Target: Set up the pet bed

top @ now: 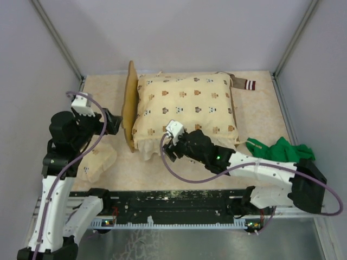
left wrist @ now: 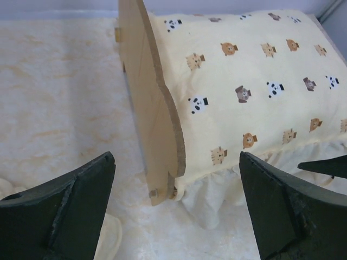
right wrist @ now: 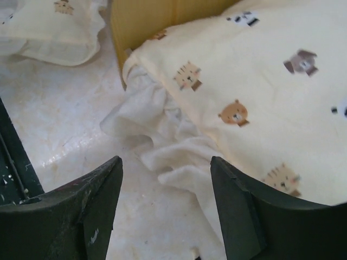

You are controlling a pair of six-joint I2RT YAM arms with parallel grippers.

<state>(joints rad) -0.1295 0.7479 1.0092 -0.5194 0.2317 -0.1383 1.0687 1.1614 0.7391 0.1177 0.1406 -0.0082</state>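
Observation:
The pet bed stands mid-table with its light-wood wavy headboard (top: 130,105) on the left, and only that board shows. A cream animal-print quilt (top: 187,105) covers the rest. My left gripper (top: 116,123) hovers just left of the headboard, open and empty. Its wrist view looks at the headboard (left wrist: 149,103) and quilt (left wrist: 255,81) between the spread jaws of the left gripper (left wrist: 176,162). My right gripper (top: 169,147) is at the quilt's near-left corner, open. In the right wrist view the right gripper (right wrist: 165,162) frames the white frill (right wrist: 179,157) without touching it.
A cream pillow (top: 98,161) lies on the table near the left arm, also in the right wrist view as the pillow (right wrist: 51,27). A green cloth (top: 284,149) is bunched at the right, behind the right arm. A striped fabric piece (top: 246,84) lies behind the quilt.

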